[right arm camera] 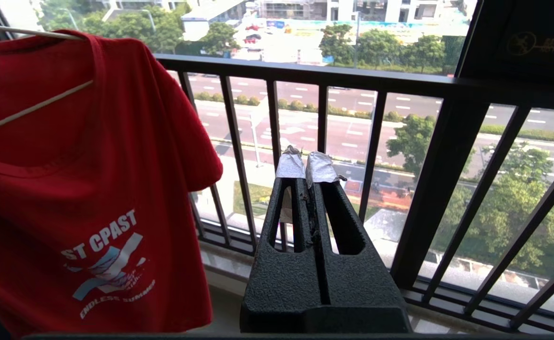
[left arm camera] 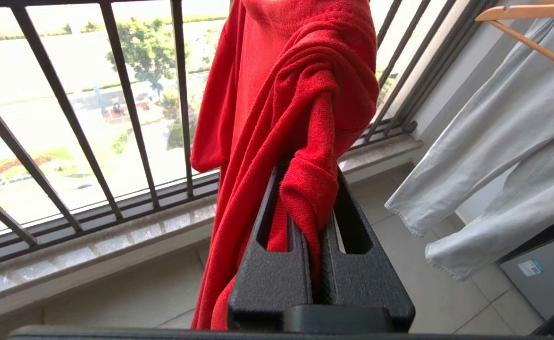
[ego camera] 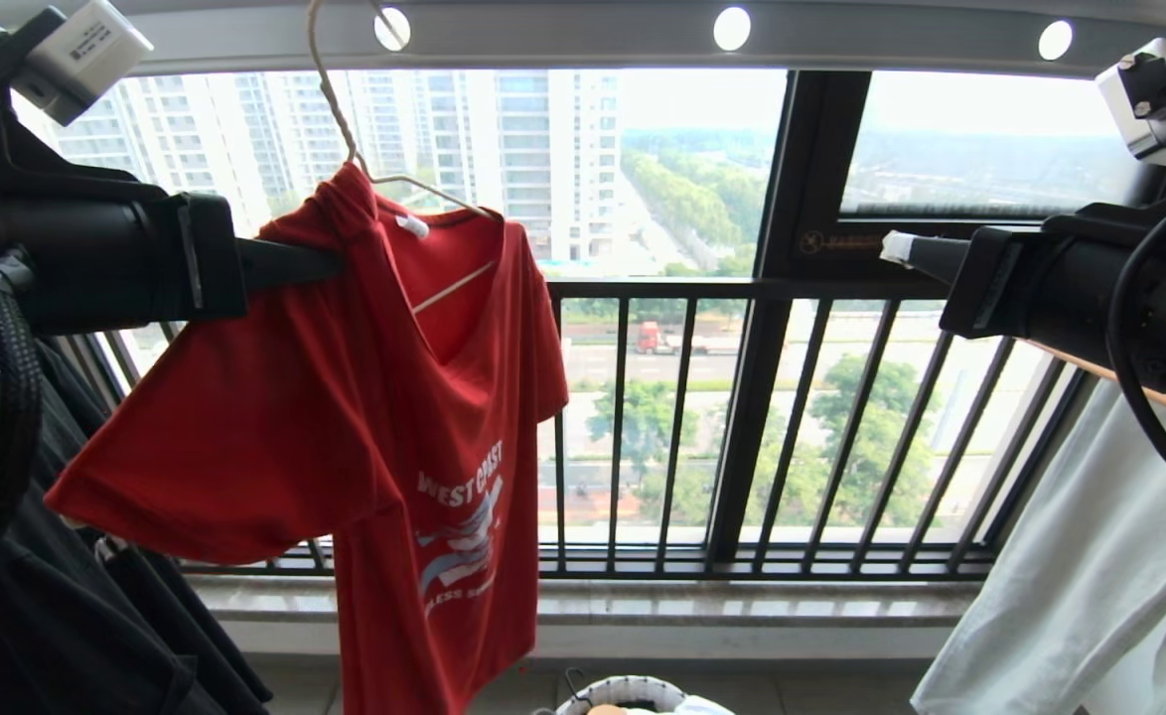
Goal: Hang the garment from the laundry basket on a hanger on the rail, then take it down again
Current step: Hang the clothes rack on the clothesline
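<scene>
Shirt-hanging was the step I judged to be in hand: the red shirt (ego camera: 384, 417) sat with both shoulders on the wire hanger (ego camera: 345, 129), whose hook was up through a hole in the grey rail (ego camera: 583, 35). My left claw (ego camera: 330, 263) was clenched on a bunched fold of the shirt at its shoulder, just under the hanger's neck, with the rest of the cloth drooping below and beyond it. That arm reached out level toward the window bars (ego camera: 742, 427). Next, I reckoned, the hook needed settling on the rail before I let go. My right claw (ego camera: 899, 248) was shut on nothing, held level and well apart from the shirt. The basket (ego camera: 623, 693) stood on the floor far below both claws.
</scene>
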You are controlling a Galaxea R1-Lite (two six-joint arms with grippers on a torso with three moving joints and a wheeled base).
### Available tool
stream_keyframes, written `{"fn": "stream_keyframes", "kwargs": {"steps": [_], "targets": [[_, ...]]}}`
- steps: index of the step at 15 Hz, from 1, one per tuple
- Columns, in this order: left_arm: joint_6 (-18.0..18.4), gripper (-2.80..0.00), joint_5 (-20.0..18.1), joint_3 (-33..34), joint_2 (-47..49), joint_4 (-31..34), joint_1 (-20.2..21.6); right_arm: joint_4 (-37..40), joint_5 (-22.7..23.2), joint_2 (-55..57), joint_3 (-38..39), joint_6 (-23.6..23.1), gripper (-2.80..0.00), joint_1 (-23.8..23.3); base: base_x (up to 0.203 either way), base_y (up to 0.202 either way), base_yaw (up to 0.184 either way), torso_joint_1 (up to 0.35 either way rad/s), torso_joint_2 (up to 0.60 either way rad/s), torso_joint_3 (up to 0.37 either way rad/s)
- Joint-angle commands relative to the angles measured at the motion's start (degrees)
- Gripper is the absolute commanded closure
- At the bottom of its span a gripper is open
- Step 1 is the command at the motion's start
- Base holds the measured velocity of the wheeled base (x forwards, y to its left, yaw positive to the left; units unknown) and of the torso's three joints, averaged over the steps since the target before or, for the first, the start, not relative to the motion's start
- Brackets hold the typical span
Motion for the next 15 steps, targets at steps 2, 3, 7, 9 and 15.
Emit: {"fn": "stream_keyframes", "kwargs": {"steps": [2,3,7,9,15], "targets": [[-0.1,0.0,0.3,1.7,1.0,-2.1,-0.6,0.0,0.0,0.1,0.0,0.0,0.0,0.0,0.0,0.0,0.0,0.0,0.0,0.0],[0.3,0.0,0.5,1.7,1.2,-2.0,-0.8,0.0,0.0,0.1,0.0,0.0,0.0,0.0,0.0,0.0,0.0,0.0,0.0,0.0],[1.0,0.0,1.9,1.7,2.1,-2.1,-0.8,0.0,0.5,-0.1,0.0,0.0,0.0,0.0,0.0,0.0,0.0,0.0,0.0,0.0],[1.2,0.0,1.9,1.8,2.2,-2.1,-0.9,0.1,0.5,-0.2,0.0,0.0,0.0,0.0,0.0,0.0,0.0,0.0,0.0,0.0],[1.8,-2.8,2.5,1.9,2.1,-2.0,-1.1,0.1,0.5,0.0,0.0,0.0,0.0,0.0,0.0,0.0,0.0,0.0,0.0,0.0]]}}
